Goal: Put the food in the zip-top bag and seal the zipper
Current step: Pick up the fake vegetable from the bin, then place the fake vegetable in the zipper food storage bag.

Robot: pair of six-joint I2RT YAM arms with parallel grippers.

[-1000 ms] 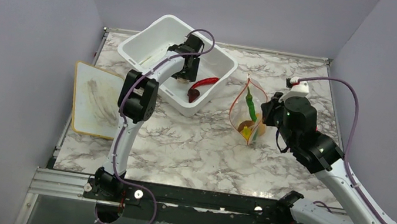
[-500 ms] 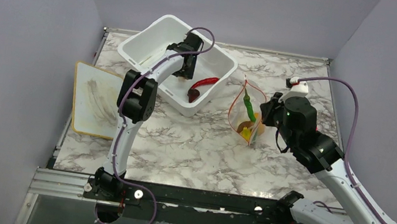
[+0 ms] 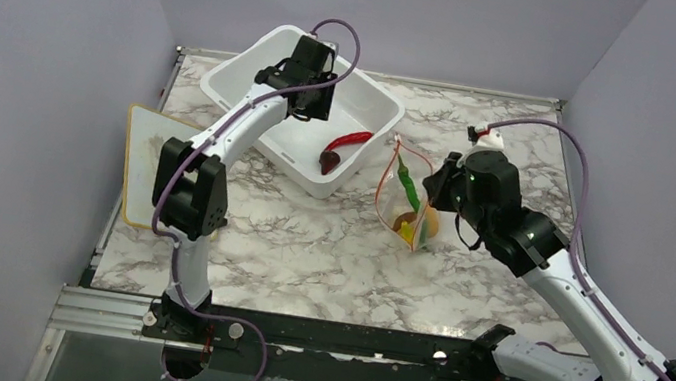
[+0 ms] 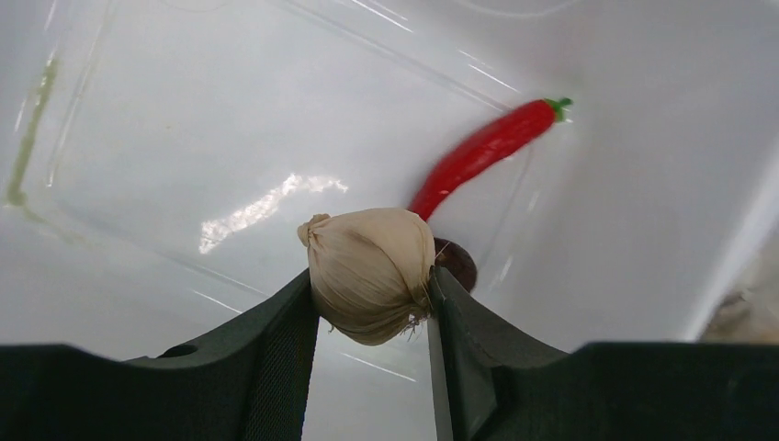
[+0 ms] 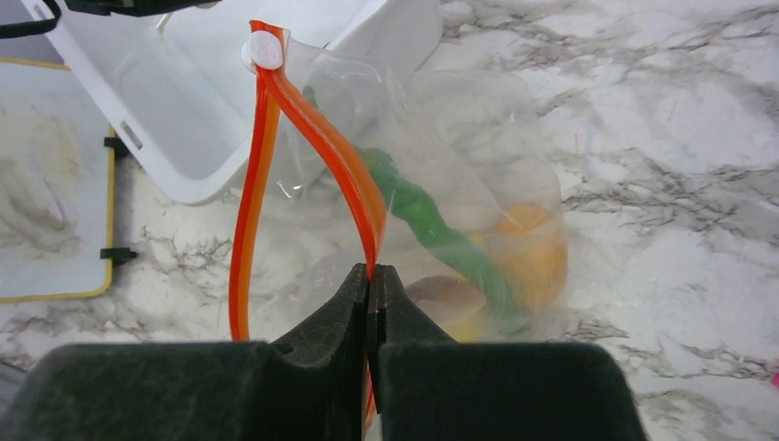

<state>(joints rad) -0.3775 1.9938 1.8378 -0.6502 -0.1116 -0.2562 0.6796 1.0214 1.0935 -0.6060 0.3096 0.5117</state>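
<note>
Beige-skinned, the garlic bulb [image 4: 370, 285] is sitting clamped between the fingers of your left gripper [image 4: 372, 308], hanging over the floor of the white tub [image 3: 229, 83]. The red chili [image 4: 487, 152] and the dark red piece [image 4: 457, 264] are lying in the tub's right end. Just right of the tub, your right gripper [image 5: 370, 287] is pinching shut on the zipper [image 5: 317, 129], propping the zip-top bag [image 3: 404, 206] mouth-up with the long green pod [image 5: 432, 230] and orange fruit [image 5: 528, 243] inside. My judgement for the carry: you are needing a clean lift over the tub's wall, then a drop between the two orange-red strips without knocking the pinched one. The dark red piece is showing only partly behind the garlic bulb. The bag's lower contents are blurring through crinkled plastic, so I am not confirming anything else in there.
</note>
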